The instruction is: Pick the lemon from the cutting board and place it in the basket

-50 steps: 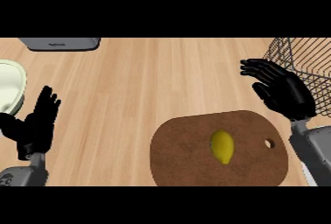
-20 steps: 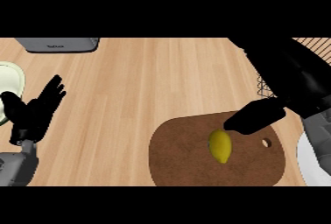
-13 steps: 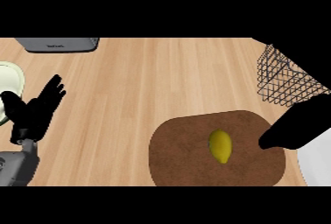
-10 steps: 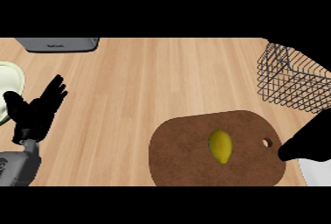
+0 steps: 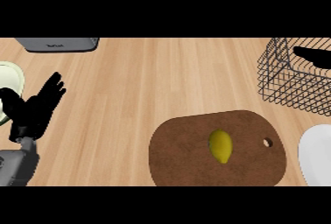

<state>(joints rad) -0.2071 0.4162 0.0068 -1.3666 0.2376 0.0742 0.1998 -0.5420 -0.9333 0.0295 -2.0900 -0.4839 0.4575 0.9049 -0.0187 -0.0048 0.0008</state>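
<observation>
A yellow lemon (image 5: pixel 220 145) lies near the middle of the round brown cutting board (image 5: pixel 187 157), with nothing touching it. The black wire basket (image 5: pixel 284 83) stands at the far right, beyond the board. A black shape (image 5: pixel 313 55) at the right edge, over the basket, looks like part of my right hand; its form is unclear. My left hand (image 5: pixel 33 111) rests open at the left edge, fingers up, far from the board.
A pale plate (image 5: pixel 9 81) sits at the left edge behind my left hand. A grey appliance (image 5: pixel 58 43) stands at the top left. A white rounded object (image 5: pixel 317 155) shows at the right edge beside the board. Bare wooden counter (image 5: pixel 149 83) lies between hand and board.
My right hand and arm swept over the board's right side, then left that spot; now only a black shape shows over the basket. The lemon and left hand stayed put.
</observation>
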